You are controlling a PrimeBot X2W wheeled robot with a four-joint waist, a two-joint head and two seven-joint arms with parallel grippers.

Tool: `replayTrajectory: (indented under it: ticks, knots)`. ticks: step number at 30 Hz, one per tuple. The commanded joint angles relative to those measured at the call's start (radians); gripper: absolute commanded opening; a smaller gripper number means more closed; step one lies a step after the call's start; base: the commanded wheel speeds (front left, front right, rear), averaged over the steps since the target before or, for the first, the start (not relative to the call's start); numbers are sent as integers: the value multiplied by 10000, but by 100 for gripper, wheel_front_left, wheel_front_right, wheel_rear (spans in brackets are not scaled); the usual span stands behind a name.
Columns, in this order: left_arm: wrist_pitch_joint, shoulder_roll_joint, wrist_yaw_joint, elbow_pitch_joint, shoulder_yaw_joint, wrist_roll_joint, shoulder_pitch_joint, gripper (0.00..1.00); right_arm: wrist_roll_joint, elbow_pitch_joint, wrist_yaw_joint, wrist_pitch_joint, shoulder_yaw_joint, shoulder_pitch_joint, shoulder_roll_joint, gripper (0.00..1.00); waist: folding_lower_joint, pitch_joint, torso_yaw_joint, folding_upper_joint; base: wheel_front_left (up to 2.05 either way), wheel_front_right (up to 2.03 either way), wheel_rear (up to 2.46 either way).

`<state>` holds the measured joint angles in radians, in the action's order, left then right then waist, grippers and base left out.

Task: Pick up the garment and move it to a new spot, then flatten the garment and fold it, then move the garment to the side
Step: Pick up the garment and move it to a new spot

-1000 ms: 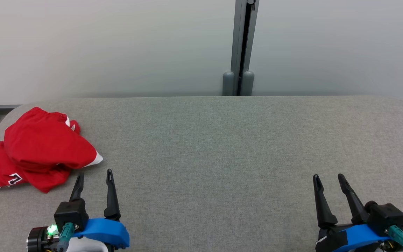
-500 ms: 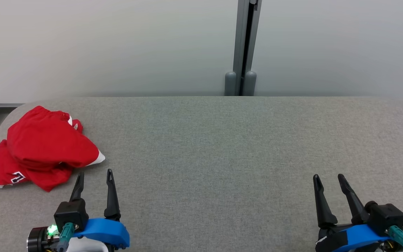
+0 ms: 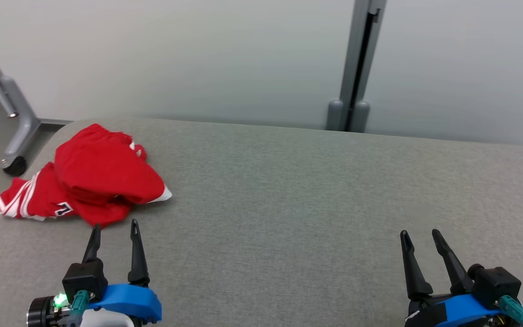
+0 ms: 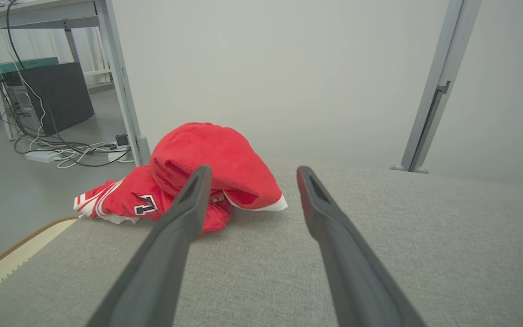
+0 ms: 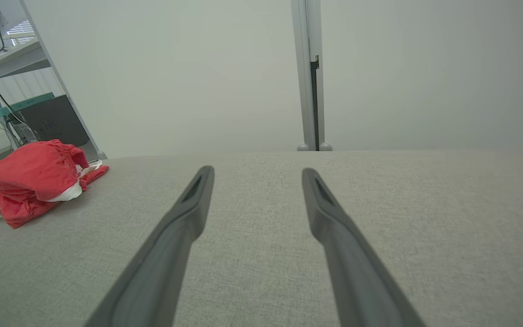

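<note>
Head view: the crumpled red garment [image 3: 102, 181] is seen far left, just beyond the left gripper [image 3: 115, 225], which is spread empty, like the right gripper [image 3: 420, 233]. A thick fold should be pinched deep.

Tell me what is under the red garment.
The red garment lies crumpled directly on the grey padded table. Its top fold overlaps a striped, numbered layer. Anything else beneath the heap is hidden.

Cannot tell the kind of garment [image 3: 102, 177], bunched at middle left, folds covering inner layers. Cannot read its small black-and-white mark [image 4: 145, 205] surely. Cut off at head view's bottom edge: bodies of left gripper [image 3: 114, 225] and right gripper [image 3: 419, 232].
</note>
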<state>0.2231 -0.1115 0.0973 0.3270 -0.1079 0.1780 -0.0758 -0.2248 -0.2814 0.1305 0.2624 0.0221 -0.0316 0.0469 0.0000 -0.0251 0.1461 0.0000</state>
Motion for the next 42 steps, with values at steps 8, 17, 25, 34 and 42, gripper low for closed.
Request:
replayTrajectory:
  ticks: [8, 17, 25, 34, 42]
  knots:
    - [-1, -182, 93, -144, 68, 128, 46, 100, -99, -71, 4, 37, 101, 118, 61, 100, 0, 66, 1102, 0, 0, 0, 0]
    - [-51, -295, 172, -231, 112, 227, 112, 100, -128, -66, 4, 37, 142, 105, 63, 100, 0, 166, 2333, 0, 0, 0, 0]
    - [-79, -352, 209, -286, 58, 292, 76, 100, -175, -105, 4, 38, 203, 137, 63, 100, 0, 248, 3535, 0, 0, 0, 0]
    - [107, -406, 521, -598, 465, 581, 554, 100, -101, -425, 4, 38, 780, -471, 65, 100, 0, 475, 3755, 0, 0, 0, 0]
    - [198, -418, 437, -634, 444, 697, 537, 100, -76, -545, 4, 38, 759, -563, 62, 100, 0, 417, 3691, 0, 0, 0, 0]
